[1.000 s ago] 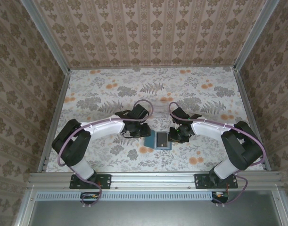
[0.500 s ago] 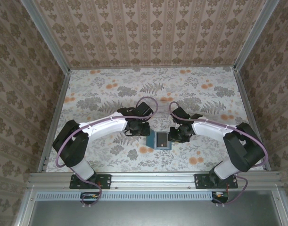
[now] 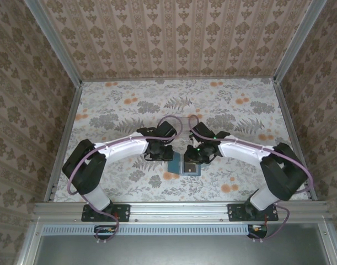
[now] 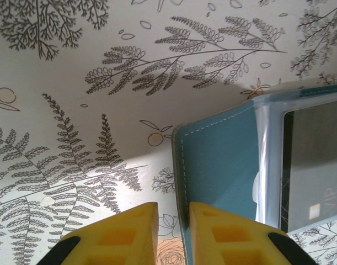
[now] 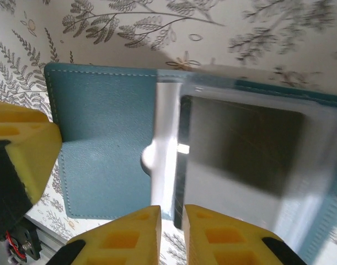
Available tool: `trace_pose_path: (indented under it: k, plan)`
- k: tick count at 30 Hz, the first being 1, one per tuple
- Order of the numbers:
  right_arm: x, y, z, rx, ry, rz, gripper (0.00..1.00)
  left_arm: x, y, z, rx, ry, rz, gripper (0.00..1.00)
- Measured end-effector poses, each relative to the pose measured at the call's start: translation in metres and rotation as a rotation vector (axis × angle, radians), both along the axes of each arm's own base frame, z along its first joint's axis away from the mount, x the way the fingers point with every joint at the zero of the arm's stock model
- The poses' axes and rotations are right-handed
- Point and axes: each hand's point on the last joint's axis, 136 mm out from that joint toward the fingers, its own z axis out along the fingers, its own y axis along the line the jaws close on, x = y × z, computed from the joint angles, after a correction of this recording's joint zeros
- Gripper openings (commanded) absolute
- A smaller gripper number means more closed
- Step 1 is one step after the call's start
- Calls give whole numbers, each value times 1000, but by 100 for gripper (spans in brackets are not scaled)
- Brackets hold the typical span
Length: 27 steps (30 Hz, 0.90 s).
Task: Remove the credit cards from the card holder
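Nothing's out yet. The card holder (image 3: 185, 166) lies open by the counter (image 3: 124, 105) near edge, with the dark grey card (image 5: 240, 149) under its clear pocket (image 5: 168, 110). The left gripper (image 4: 174, 232) has its jaws nearly closed at the holder's left edge. The right gripper (image 5: 172, 232) jaws are likewise nearly closed at the pocket mouth. Can't tell if either's pinching.

a lab test booth: aluminium frame (image 3: 179, 208), wallpapered walls (image 3: 179, 38), floral-papered table (image 3: 129, 105).

right end effector (image 5: 172, 234) slid left vs 1 s ago, now over the card holder (image 5: 102, 138) inside.
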Motion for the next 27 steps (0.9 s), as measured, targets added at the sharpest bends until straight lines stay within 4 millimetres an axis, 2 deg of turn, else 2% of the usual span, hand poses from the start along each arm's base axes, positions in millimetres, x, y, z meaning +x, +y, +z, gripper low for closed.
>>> trace_pose_path:
  k: [7,14,18,27]
  plan:
    - [12,26,-19,11,44,28,16,-1,4,1,-37,4,12,22]
    - [17,39,-32,19,72,31,12,1,-4,31,-138,-42,12,22]
    - [17,41,-33,24,77,26,10,-1,-13,42,-224,-45,18,17]
    - [17,41,-32,26,85,10,10,-16,-15,11,-277,40,65,11]
